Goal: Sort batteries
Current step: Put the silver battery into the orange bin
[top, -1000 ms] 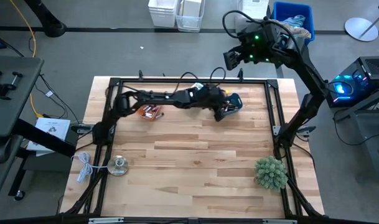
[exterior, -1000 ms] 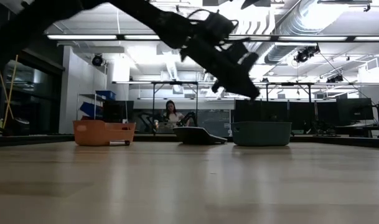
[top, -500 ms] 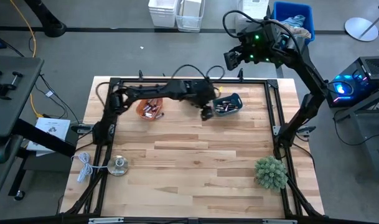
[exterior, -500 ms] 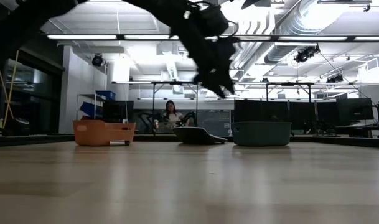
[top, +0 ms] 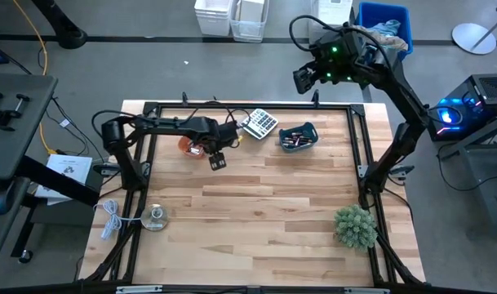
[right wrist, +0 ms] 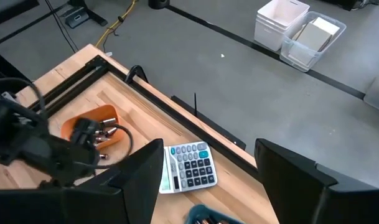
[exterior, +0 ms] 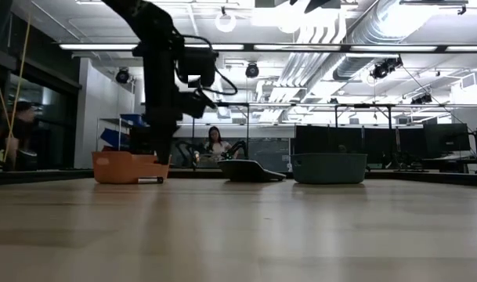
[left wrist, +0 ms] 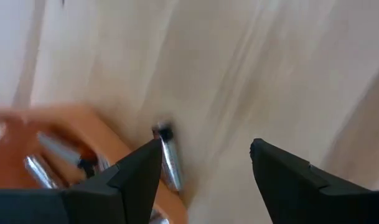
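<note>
Beside the orange bowl [top: 193,145], I am hovering the left gripper [top: 216,158], jaws spread and empty; batteries [top: 197,148] are lying inside, so next I'm probably picking another.

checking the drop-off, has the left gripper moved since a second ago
Yes. The left gripper went from the blue bowl leftward across the table to the orange bowl.

A light wooden table [top: 256,229] is seen from above, with an orange bowl [top: 188,144] at eleven o'clock, a calculator [top: 259,123] at twelve, a teal bowl [top: 299,137] at one, a green plant [top: 355,226] at four and a round disc object [top: 155,217] at eight
</note>
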Available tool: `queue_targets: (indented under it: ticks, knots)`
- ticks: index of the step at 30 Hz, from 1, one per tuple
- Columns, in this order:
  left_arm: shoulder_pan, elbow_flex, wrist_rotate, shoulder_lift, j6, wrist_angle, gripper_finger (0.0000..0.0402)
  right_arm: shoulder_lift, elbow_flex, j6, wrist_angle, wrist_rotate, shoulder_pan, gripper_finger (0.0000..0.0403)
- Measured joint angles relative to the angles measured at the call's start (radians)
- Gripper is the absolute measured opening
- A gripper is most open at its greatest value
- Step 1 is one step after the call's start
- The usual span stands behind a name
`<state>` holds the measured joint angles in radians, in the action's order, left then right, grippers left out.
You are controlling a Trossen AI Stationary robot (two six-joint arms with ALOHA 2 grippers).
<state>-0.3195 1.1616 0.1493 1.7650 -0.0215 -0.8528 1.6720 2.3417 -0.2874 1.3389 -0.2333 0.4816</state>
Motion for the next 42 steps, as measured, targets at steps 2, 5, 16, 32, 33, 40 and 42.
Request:
queue_targets:
  ticks: [2, 5, 16, 32, 33, 40, 42]
  knots:
    - [-0.015, 0.002, 0.002, 0.027, 0.055, 0.011, 0.0228, 0.007, 0.0, -0.005, -0.015, 0.001, -0.004, 0.0247]
    - [-0.039, 0.006, 0.015, 0.063, 0.079, 0.009, 0.0225, 0.019, 0.0, -0.009, -0.02, 0.001, -0.018, 0.0247]
    - [-0.121, 0.003, 0.013, 0.074, 0.113, -0.044, 0.0224, 0.071, 0.0, -0.01, -0.02, 0.001, -0.096, 0.0247]
    - [-0.093, -0.031, -0.065, 0.152, 0.078, 0.01, 0.0156, 0.077, 0.0, -0.027, -0.02, -0.011, -0.116, 0.0247]
    - [-0.093, -0.03, -0.07, 0.157, 0.078, 0.01, 0.0138, 0.077, 0.0, -0.027, -0.02, -0.011, -0.117, 0.0247]
    - [-0.074, -0.035, -0.122, 0.13, 0.103, 0.006, 0.003, 0.077, 0.0, -0.021, -0.015, -0.011, -0.118, 0.0247]
    - [-0.069, -0.042, -0.151, 0.089, 0.103, 0.006, 0.003, 0.077, 0.0, -0.008, -0.012, -0.011, -0.118, 0.0247]
